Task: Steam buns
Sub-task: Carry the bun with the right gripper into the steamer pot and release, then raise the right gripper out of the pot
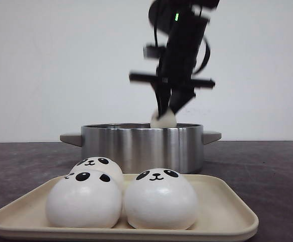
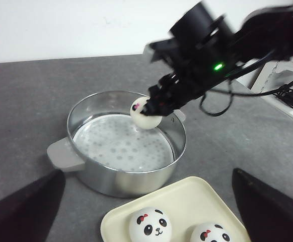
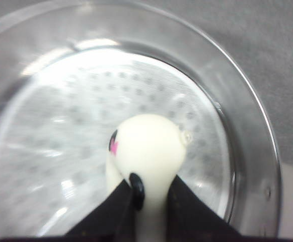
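Gripped bun shows above pot rim

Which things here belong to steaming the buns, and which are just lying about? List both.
Belong to the job:
- bun held by the right gripper, bun above the steamer pot
- three buns on the tray

Lying about:
- cables beyond the table edge; nothing else idle shows.

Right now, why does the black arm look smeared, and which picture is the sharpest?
Front view: the right gripper and arm are streaked by motion blur, while the three buns on the tray are crisp. Left wrist view: the arm is again soft; the steamer pot is fairly sharp. Right wrist view: hazy throughout, with glare on the pot's perforated plate behind the held bun.
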Robot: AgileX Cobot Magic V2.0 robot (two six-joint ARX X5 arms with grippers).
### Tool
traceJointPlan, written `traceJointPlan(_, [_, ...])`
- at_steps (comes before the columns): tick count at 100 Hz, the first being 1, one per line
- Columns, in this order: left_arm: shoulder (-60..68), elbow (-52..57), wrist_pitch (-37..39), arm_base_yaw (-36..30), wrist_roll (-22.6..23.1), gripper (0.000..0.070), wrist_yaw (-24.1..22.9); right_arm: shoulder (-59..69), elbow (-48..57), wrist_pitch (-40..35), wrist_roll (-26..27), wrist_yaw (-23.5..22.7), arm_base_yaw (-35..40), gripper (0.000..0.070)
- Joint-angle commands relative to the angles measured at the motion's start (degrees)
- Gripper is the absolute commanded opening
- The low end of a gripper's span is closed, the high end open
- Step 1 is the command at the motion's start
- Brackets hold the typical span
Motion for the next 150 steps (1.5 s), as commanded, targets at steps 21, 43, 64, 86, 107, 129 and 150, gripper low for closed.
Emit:
traceJointPlan(21, [0.3, 0.6, -2.0, -0.3, 0.7, 0.0661, -0.2, 3.5, 1.4, 5.4, -1.1, 0.3, -0.2, 0.0001])
traceJointPlan(43, [0.3, 0.6, -2.8, -0.5, 0.7, 0.0661, -0.2, 3.6, 1.4, 5.1, -1.0, 0.4, -0.3, 0.0270])
traceJointPlan(64, [0.3, 0.6, -2.8, -1.2, 0.7, 0.0661, -0.2, 3.6, 1.4, 3.6, -0.8, 0.4, -0.3, 0.0363])
traceJointPlan(86, [0.3, 0.6, -3.0, -1.7, 0.7, 0.0661, -0.2, 1.5, 2.4, 0.9, -0.4, 0.2, 0.0, 0.0361])
traceJointPlan(107, [0.3, 0.6, -4.2, -2.4, 0.3, 0.0661, -0.2, -8.8, 4.4, -5.3, -0.7, 1.2, 2.2, 0.0242])
traceJointPlan(129, [0.3, 0.6, -4.5, -3.3, 0.1, 0.0660, -0.2, -25.6, 4.4, -8.7, -2.1, 11.9, 9.7, 0.0006])
traceJointPlan(150, [2.9, 0.6, -4.4, -4.8, -6.0, 0.0547, -1.7, -38.4, 4.4, -17.0, -2.3, 23.0, 17.8, 0.0007])
